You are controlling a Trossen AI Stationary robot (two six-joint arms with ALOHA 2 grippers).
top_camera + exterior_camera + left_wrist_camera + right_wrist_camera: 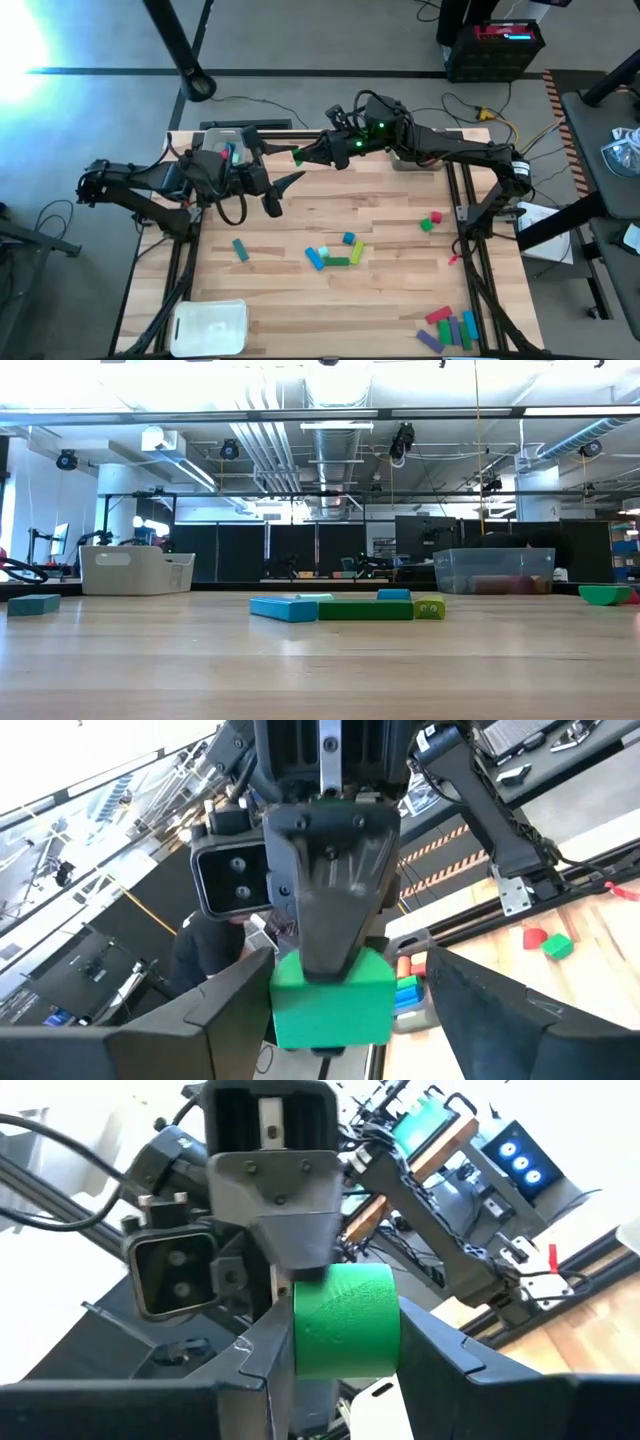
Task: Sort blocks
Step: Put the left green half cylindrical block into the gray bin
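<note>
I see one green block [297,155] up in the air between the two grippers near the far edge of the table; the right gripper [303,156] has its fingers closed on it, while the left gripper [285,192] faces it with fingers spread wide, the block sitting just between them without touching, as my wrist views show. I cannot tell its long axis; it looks short and squat. The remaining blocks lie on the table [300,230]: a teal bar [240,249] alone, a cluster of blue and green bars [335,256] mid-table, a red and green pair [430,221] to the right, and a row of bars [448,327] at the near right corner. A white tray [210,326] sits at the near left corner; its contents I cannot make out. A clear bin [494,571] stands at the far edge holding a few blocks.
</note>
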